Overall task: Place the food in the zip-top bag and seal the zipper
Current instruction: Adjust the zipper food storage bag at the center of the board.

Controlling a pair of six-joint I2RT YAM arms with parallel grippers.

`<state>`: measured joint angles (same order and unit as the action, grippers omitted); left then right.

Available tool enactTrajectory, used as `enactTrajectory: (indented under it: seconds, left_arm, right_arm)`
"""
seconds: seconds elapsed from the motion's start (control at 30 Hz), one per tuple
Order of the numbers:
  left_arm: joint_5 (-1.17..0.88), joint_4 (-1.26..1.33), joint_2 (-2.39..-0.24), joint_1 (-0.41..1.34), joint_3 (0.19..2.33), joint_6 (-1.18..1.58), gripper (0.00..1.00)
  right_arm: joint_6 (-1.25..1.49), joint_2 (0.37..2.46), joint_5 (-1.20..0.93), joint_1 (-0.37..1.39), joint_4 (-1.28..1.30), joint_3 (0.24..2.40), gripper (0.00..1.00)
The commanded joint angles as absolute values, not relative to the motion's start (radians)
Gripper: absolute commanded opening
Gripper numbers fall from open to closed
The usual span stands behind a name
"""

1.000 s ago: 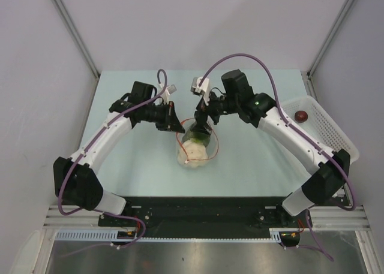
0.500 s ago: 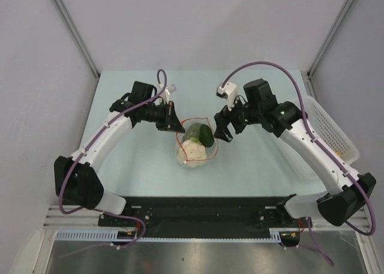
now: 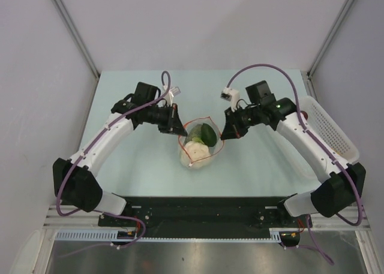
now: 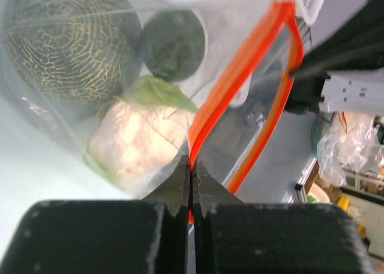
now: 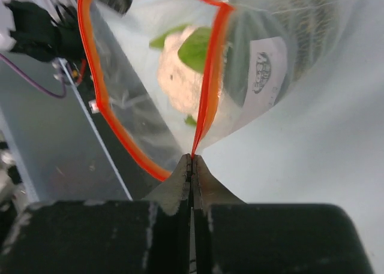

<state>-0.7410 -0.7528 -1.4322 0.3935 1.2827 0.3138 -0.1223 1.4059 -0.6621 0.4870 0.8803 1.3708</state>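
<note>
The zip-top bag point(image 3: 197, 149) lies mid-table with its mouth facing up and towards the arm bases. Inside it is food: a netted dark green ball point(image 4: 66, 43), a smaller dark green piece point(image 4: 174, 43) and a pale cream piece with green leaves point(image 4: 141, 142). The orange-red zipper point(image 4: 240, 70) gapes as an open loop point(image 3: 203, 117). My left gripper point(image 3: 182, 130) is shut on the zipper's left end point(image 4: 191, 161). My right gripper point(image 3: 223, 135) is shut on its right end point(image 5: 193, 153). The cream piece point(image 5: 179, 70) shows through the clear plastic in the right wrist view.
A white perforated basket point(image 3: 333, 130) stands at the table's right edge, partly under my right arm. Grey walls enclose the pale table point(image 3: 132, 172) on three sides. The black base rail point(image 3: 198, 205) runs along the near edge.
My right gripper drew back from above the bag's mouth, swung right and closed on the zipper's right end. The mouth now stretches wider between the grippers. The left arm barely moved.
</note>
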Motion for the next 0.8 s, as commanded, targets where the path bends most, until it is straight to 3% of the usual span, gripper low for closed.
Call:
enactTrajectory:
  seconds: [0.0, 0.17, 0.43, 0.57, 0.6, 0.63, 0.7, 0.73, 0.77]
  left_arm:
    - [-0.741, -0.84, -1.333, 0.451, 1.368, 0.273, 0.0]
    - [-0.753, -0.868, -1.333, 0.482, 1.373, 0.278, 0.0]
    - [-0.91, -0.655, -1.485, 0.486, 1.289, 0.518, 0.0]
    - [-0.894, -0.586, -1.509, 0.485, 1.289, 0.583, 0.0]
    - [-0.897, -0.556, -1.506, 0.485, 1.281, 0.595, 0.0]
    - [-0.897, -0.54, -1.502, 0.486, 1.272, 0.606, 0.0]
    - [-0.894, -0.505, -1.496, 0.485, 1.241, 0.635, 0.0]
    - [-0.891, -0.5, -1.493, 0.485, 1.235, 0.64, 0.0]
    - [-0.891, -0.492, -1.49, 0.483, 1.221, 0.65, 0.0]
  right_arm:
    - [-0.035, 1.263, -0.839, 0.379, 0.914, 1.454, 0.0]
    - [-0.096, 1.293, -0.795, 0.353, 0.951, 1.466, 0.0]
    - [-0.261, 1.491, -0.677, 0.337, 0.917, 1.488, 0.0]
    - [-0.272, 1.519, -0.663, 0.319, 0.914, 1.519, 0.0]
    - [-0.262, 1.511, -0.669, 0.305, 0.916, 1.528, 0.07]
    - [-0.259, 1.499, -0.675, 0.289, 0.919, 1.535, 0.26]
    - [-0.267, 1.462, -0.681, 0.22, 0.954, 1.551, 0.48]
    - [-0.288, 1.45, -0.672, 0.195, 0.972, 1.577, 0.73]
    - [-0.302, 1.439, -0.646, 0.139, 1.018, 1.589, 0.82]
